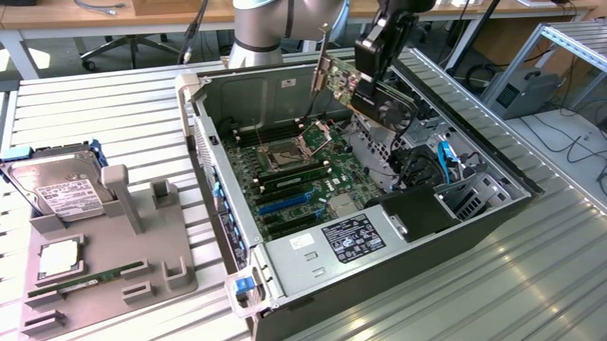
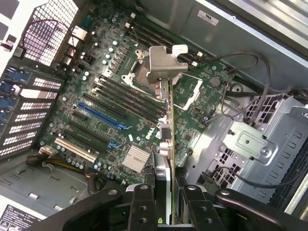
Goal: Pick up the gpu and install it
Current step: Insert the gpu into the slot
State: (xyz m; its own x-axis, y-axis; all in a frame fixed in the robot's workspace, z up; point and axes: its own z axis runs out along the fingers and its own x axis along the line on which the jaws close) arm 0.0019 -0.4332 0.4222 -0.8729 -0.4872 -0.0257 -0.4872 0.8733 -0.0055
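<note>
Table: slatted metal bench [image 1: 531, 284], and everything is sitting on it.
Computer case: open tower [image 1: 408, 284] lying on its side in the middle of the bench, with its insides facing up.
Arm: grey robot arm [image 1: 258, 28] coming in from the far edge, with the wrist reaching over the case.
Motherboard: green board [image 1: 313, 181] flat on the case floor, CPU socket [image 1: 289, 153] open, memory slots beside it.
Holder tray: grey fixture [image 1: 142, 263] on the exterior view's left, well apart from the case.
Hard drive: silver box with a white label [image 1: 62, 188], leaning at the tray's far end.
GPU: here it is, the gpu [image 1: 384, 106], up in the air over the far part of the case, tilted, dark fan side showing. It is clear of the board and not seated in any slot.
GPU from the wrist: the card sits edge-on [image 2: 166, 144], running straight out from between the fingers, its silver end bracket hanging over the socket area.
Gripper: black gripper [image 1: 374, 78] clamped on the card's near edge.
Jaws: part-way closed, one finger [image 2: 144, 197] on each face of the card, which is gripped and lifted.
Blue slot: long blue expansion slot [image 2: 103, 115] on the board, off to one side of the card's line.
RAM stick: narrow green strip [image 1: 85, 280] lying in the tray.
CPU chip: square silver chip [image 1: 59, 259] lying just beside the RAM stick.
</note>
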